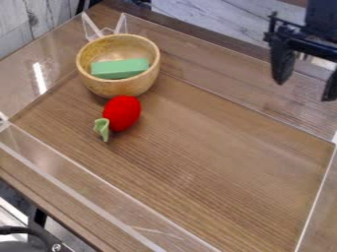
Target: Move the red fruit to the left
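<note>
The red fruit (121, 111) is a small round plush toy with a light green leafy end (101, 128), lying on the wooden table just below the bowl. My gripper (306, 71) hangs at the far right edge of the view, well away from the fruit. Its two dark fingers point down and stand apart, open, with nothing between them.
A wooden bowl (95, 80) holding a green block (120, 68) stands at the upper left, right behind the fruit. Clear plastic walls (37, 59) ring the wooden table (211, 157).
</note>
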Robot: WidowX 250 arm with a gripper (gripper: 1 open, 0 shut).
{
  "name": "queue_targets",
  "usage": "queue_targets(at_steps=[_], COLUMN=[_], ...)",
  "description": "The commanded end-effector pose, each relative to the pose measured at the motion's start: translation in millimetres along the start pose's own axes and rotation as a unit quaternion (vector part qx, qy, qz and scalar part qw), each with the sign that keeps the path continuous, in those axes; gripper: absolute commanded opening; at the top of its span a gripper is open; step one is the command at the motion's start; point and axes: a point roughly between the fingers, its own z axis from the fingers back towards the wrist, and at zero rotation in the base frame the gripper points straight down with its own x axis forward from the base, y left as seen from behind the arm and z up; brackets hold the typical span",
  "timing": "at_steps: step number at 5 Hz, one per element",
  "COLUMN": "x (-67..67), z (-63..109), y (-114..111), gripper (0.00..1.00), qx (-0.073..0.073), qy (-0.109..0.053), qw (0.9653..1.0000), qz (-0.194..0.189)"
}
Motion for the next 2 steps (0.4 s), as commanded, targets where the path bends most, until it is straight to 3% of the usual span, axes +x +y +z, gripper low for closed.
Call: queue_targets(at_steps=[1,2], x=[9.6,-7.9], z=[6.8,-1.7], y=[10,21], gripper=[1.00,1.00], qx=[-0.005,-0.005], qy=[-0.031,-0.015], qw=[0.9995,0.9995], qz=[-0.002,-0.029])
